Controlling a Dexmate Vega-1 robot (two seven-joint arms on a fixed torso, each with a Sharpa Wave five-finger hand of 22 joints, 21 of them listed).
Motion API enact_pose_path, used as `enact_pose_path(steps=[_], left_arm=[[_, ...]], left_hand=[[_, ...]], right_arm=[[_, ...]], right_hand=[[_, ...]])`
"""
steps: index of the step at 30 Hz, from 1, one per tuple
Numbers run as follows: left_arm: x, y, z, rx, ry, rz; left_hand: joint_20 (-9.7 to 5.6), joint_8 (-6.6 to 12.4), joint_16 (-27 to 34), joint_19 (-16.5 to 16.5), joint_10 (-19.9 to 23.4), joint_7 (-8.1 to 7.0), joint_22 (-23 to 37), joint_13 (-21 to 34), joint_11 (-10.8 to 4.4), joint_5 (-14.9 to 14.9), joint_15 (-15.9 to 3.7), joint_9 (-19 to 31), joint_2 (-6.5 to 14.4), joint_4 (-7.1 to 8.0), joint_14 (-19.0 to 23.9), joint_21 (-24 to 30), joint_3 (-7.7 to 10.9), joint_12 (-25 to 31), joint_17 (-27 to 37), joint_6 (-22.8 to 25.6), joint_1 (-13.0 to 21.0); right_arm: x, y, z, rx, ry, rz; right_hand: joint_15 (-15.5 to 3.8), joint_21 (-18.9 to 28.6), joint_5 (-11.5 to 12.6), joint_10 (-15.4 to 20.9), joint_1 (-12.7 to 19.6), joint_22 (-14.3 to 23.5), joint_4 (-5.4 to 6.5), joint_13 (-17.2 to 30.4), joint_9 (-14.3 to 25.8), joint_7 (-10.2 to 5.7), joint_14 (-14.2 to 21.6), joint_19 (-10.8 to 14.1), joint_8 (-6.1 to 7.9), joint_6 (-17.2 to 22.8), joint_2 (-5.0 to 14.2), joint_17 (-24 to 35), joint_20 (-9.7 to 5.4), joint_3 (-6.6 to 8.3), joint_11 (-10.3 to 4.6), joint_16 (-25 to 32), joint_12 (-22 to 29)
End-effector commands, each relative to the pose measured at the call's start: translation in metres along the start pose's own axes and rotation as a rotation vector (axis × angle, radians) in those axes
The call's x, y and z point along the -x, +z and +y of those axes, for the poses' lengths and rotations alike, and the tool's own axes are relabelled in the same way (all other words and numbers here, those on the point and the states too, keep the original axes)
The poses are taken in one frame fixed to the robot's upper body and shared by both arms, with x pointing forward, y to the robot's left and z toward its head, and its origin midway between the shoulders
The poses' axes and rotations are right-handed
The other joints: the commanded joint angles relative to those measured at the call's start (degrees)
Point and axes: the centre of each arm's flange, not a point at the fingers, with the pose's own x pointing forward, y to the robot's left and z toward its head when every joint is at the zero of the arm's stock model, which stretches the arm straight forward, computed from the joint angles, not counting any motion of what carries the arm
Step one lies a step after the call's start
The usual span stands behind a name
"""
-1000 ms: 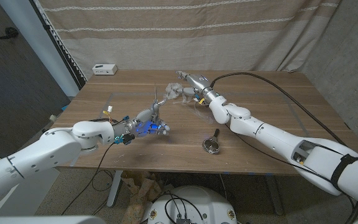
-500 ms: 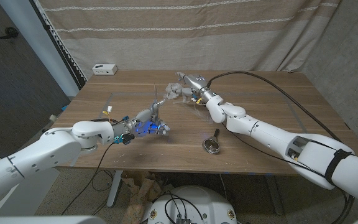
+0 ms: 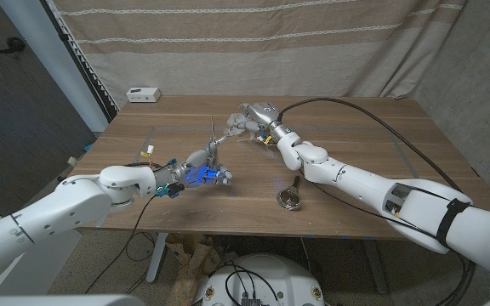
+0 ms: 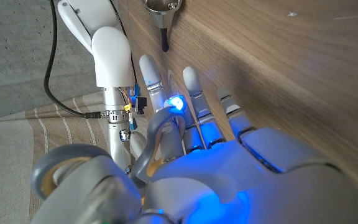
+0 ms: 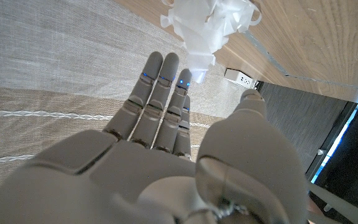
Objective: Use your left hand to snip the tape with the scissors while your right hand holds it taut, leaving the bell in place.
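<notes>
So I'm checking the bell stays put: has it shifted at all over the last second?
No. The bell sits at the same spot on the table, near its front edge.

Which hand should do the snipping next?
Left. The left hand already grips the scissors, whose blades point up beside the crumpled tape. The right hand is at the tape, fingers straight.

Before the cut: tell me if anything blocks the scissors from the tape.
Nothing visible does. The left hand holds the scissors upright, and bare table separates their blades from the crumpled tape by the right hand.
</notes>
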Motion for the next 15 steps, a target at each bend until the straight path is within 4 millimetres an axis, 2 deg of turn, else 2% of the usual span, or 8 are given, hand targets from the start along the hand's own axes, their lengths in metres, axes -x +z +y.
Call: enact_pose_path(steps=[1,2,3,5,7,12,14,15], left_arm=[[0.0013,-0.0012,-0.0033,0.005,-0.001,0.0],[0.0013,-0.0016,-0.0035,0.008,-0.002,-0.001],[0.0012,-0.0017,-0.0035,0.007,0.0,-0.001],[0.001,-0.0017,-0.0037,0.006,-0.004,-0.002],[0.0006,-0.0015,-0.0037,0.005,-0.005,-0.003],[0.0001,-0.0014,-0.0035,0.005,-0.009,-0.005],[0.0003,-0.0016,-0.0033,0.005,-0.003,-0.005],[0.0005,-0.0017,-0.0032,0.008,-0.007,-0.005]], left_hand=[[-0.11,-0.07,0.39,-0.04,1.27,1.73,0.16,3.92,-0.43,0.39,-0.58,0.2,-2.35,3.48,-0.15,0.03,-4.7,2.08,0.06,-1.4,-1.67],[-0.14,-0.07,0.37,-0.03,1.3,1.7,0.16,3.92,-0.49,0.39,-0.68,0.24,-2.35,3.48,-0.12,0.03,-4.7,2.09,-0.02,-1.43,-1.67],[-0.12,-0.07,0.36,-0.02,1.35,1.8,0.16,3.92,-0.5,0.4,-0.65,0.24,-2.35,3.48,-0.11,0.04,-4.7,2.1,-0.06,-1.38,-1.67],[-0.1,-0.08,0.44,-0.02,1.28,1.73,0.16,3.92,-0.46,0.43,-0.65,0.3,-2.35,3.47,-0.15,0.04,-4.7,2.07,-0.02,-1.43,-1.67],[-0.1,-0.09,0.47,-0.01,1.31,1.79,0.16,3.92,-0.4,0.44,-0.63,0.25,-2.35,3.47,-0.15,0.04,-4.7,2.08,-0.02,-1.3,-1.66],[-0.15,-0.08,0.59,-0.03,1.53,1.8,0.16,3.93,-0.61,0.49,-0.66,0.25,-2.31,3.46,-0.06,0.04,-4.68,2.13,-0.09,-1.09,-1.65],[-0.13,-0.14,0.59,-0.02,1.52,1.8,0.16,3.93,-0.53,0.52,-0.66,0.2,-2.29,3.46,-0.09,0.04,-4.67,2.12,-0.16,-1.06,-1.64],[-0.12,-0.16,0.58,0.01,1.56,1.84,0.16,3.93,-0.52,0.54,-0.6,0.16,-2.29,3.46,-0.02,0.06,-4.67,2.13,-0.26,-1.02,-1.64]], right_arm=[[-0.0026,0.0005,0.0053,0.062,-0.072,0.054],[-0.0024,0.0005,0.0052,0.07,-0.077,0.056],[-0.0023,0.0004,0.0052,0.078,-0.078,0.057],[-0.0017,0.0007,0.0052,0.095,-0.088,0.061],[-0.0016,0.001,0.0055,0.101,-0.084,0.069],[0.0007,0.0061,0.0087,0.182,-0.092,0.032],[0.0025,0.0085,0.0092,0.187,-0.096,0.025],[0.0025,0.0091,0.0098,0.195,-0.091,0.023]], right_hand=[[-7.5,0.87,-0.29,1.49,0.09,0.24,-0.05,0.2,0.04,0.29,0.66,0.44,-0.88,-1.36,-0.35,0.33,-4.47,0.08,-0.07,0.73,0.3],[-7.52,1.02,-0.36,1.78,0.25,0.25,-0.18,0.38,0.05,0.0,0.77,0.4,-1.31,-2.2,-0.4,0.39,-4.43,0.13,-0.27,0.89,0.41],[-7.47,1.21,-0.46,1.98,0.4,0.26,-0.33,0.65,0.07,-0.95,0.82,0.39,-1.85,-3.29,-0.49,0.47,-4.42,0.17,-0.38,1.07,0.52],[-7.37,1.55,-0.63,3.13,0.45,0.27,-0.5,1.22,0.14,-1.11,0.44,0.36,-2.44,-4.54,-0.75,0.56,-4.43,0.12,0.17,1.17,1.09],[-7.25,1.72,-0.76,2.28,0.3,0.28,-0.52,1.73,0.21,-1.99,-0.04,0.03,-3.03,-5.99,-0.99,0.6,-4.41,0.02,0.36,1.17,0.9],[-7.24,2.24,-0.93,3.58,0.47,0.27,-0.74,2.95,0.36,-2.99,-0.41,-0.07,-2.39,-4.26,-1.03,0.76,-4.34,0.15,0.24,1.34,2.13],[-7.22,2.85,-1.06,5.63,0.39,0.25,-0.74,4.02,0.45,-3.68,-0.52,0.42,-2.34,-3.74,-0.97,0.53,-4.66,0.17,-0.29,1.03,3.79],[-7.27,3.07,-1.09,5.15,0.41,0.24,-0.77,4.39,0.47,-3.81,-0.53,0.67,-2.4,-3.77,-0.94,0.45,-4.77,0.21,-0.45,0.92,3.9]])
